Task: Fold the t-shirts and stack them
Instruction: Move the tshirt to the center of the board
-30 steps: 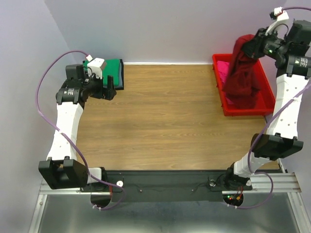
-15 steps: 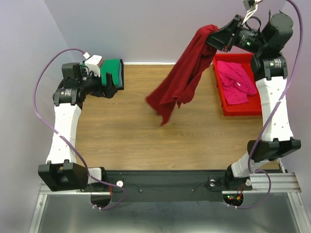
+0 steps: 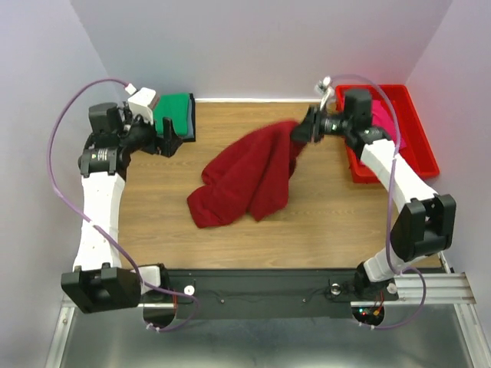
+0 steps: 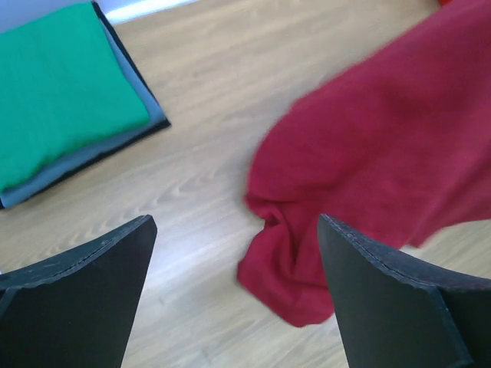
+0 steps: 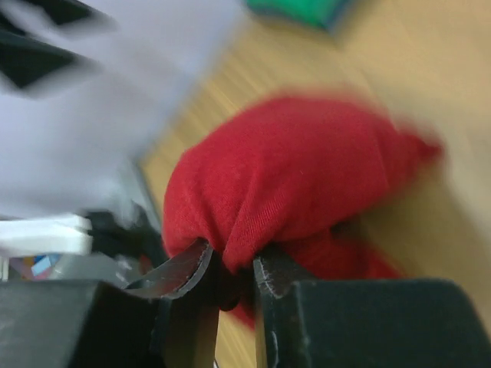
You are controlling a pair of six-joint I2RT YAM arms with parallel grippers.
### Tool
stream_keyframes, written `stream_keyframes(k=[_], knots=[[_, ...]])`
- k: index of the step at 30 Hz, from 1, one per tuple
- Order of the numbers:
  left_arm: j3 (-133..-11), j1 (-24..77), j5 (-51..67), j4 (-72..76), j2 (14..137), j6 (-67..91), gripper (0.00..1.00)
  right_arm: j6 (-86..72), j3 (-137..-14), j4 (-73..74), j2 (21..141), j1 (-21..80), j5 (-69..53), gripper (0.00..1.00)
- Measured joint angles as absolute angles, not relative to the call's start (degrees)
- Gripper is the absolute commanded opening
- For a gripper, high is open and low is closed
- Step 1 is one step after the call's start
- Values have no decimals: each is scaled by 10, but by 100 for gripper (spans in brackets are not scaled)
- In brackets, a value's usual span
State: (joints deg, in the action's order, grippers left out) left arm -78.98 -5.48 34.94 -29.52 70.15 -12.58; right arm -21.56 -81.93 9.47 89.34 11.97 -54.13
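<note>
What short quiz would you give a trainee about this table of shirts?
1. True or false: the dark red cloth t-shirt is neatly folded.
2. Which arm's fingers pinch it? A left, B right, C neither.
3. Name the colour of the folded cloth t-shirt lying uppermost at the far-left corner of the wooden table.
Key: 1 false, it lies crumpled; 2 B, the right fingers; 3 green.

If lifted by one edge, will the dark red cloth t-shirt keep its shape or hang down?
Probably floppy: the dark red cloth t-shirt lies in soft crumpled folds on the wooden table. Likely light: the right gripper holds it by one bunched pinch.
</note>
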Motion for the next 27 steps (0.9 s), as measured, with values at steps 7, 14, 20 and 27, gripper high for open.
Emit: stream_keyframes(k=[7,14,20,27], knots=[[-660,-45,341,-306,668,-231,99,-36,-632,251,881,116,-317,94],[-573,3,308,-302,711,-290,97,70,-646,317,844,116,-231,100],[-599,44,288,-249,828,-279,92,83,-719,344,896,111,-223,100],[-714,104,274,-199,998,-233,92,52,-780,349,1013,98,-240,94]])
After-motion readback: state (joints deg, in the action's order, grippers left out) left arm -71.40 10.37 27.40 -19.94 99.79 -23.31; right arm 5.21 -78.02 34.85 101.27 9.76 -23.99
